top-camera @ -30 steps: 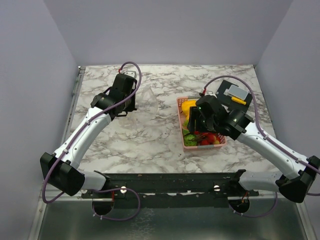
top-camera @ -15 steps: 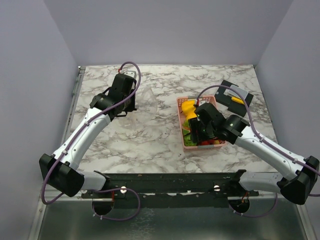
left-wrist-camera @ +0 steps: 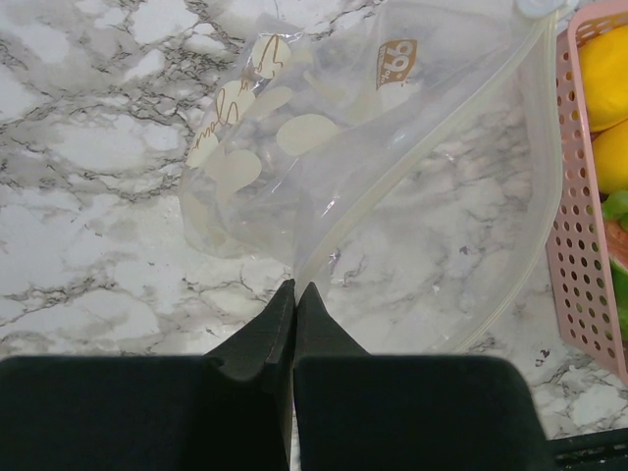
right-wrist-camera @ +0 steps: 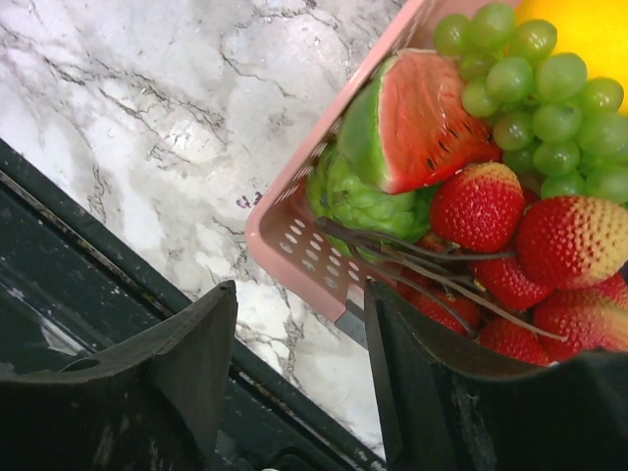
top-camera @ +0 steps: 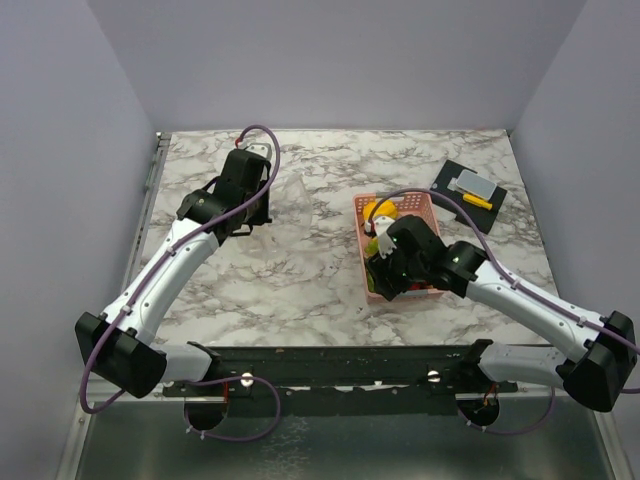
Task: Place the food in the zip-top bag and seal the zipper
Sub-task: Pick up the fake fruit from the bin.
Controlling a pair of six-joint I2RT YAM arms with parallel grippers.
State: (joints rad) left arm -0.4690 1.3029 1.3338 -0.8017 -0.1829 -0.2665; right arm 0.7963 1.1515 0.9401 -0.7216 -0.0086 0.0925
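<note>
The clear zip-top bag [left-wrist-camera: 392, 177], with pale dots on one face, is held up over the marble, its mouth gaping toward the basket. It shows faintly in the top view [top-camera: 296, 198]. My left gripper [left-wrist-camera: 295, 287] [top-camera: 268, 212] is shut on the bag's edge where the zipper [left-wrist-camera: 422, 157] strip ends. The food fills the pink basket [right-wrist-camera: 294, 235] [top-camera: 395, 197]: a watermelon slice [right-wrist-camera: 417, 123], green grapes [right-wrist-camera: 535, 74], strawberries [right-wrist-camera: 476, 206], a green vegetable [right-wrist-camera: 363, 201] and yellow fruit [top-camera: 378, 212]. My right gripper [right-wrist-camera: 301, 294] [top-camera: 378, 280] is open and hovers above the basket's near-left corner.
A black mat [top-camera: 470, 185] with small grey and yellow items lies at the far right. A black rail [top-camera: 340, 360] runs along the table's near edge, just below the right gripper [right-wrist-camera: 118, 294]. The basket's side [left-wrist-camera: 579, 196] lies close to the bag's mouth.
My right gripper has moved from over the middle of the basket to its near-left corner, lower down. The left gripper and the bag have stayed put.
</note>
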